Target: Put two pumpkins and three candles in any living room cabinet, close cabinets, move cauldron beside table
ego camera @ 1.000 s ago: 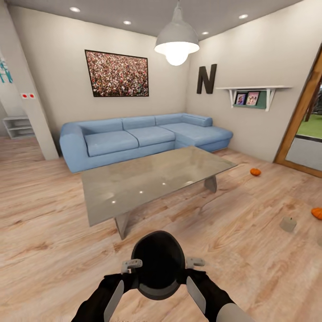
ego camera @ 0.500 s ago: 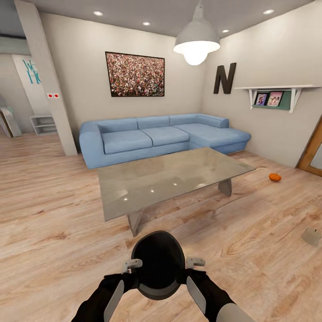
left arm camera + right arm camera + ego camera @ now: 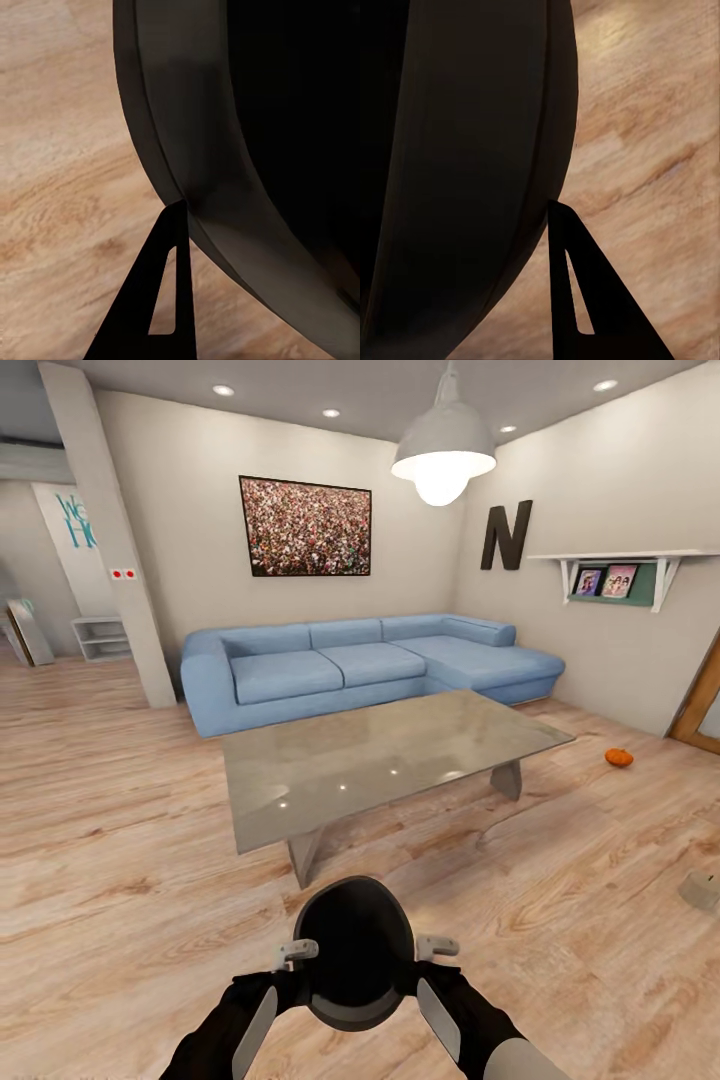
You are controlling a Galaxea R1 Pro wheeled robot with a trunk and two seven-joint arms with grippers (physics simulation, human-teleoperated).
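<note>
Only a black letter N (image 3: pixel 506 536) reads clearly on the wall.

home living room: blue corner sofa (image 3: pixel 370 665), glass coffee table (image 3: pixel 390 760), framed picture (image 3: pixel 305 527), pendant lamp (image 3: pixel 443 455), photo shelf (image 3: pixel 620 565), wood floor (image 3: pixel 110 840)

Light wood-plank floor (image 3: pixel 110 840) running through whole room. Blue corner sofa (image 3: pixel 350 665) sitting against cream back wall (image 3: pixel 190 560), framed crowd picture (image 3: pixel 305 527) hanging above it. Pendant lamp (image 3: pixel 444 452) glowing overhead. Black letter N (image 3: pixel 506 535) and white shelf (image 3: pixel 620 565) with photos hanging on side wall. Square pillar (image 3: pixel 105 530) standing beside sofa.
</note>
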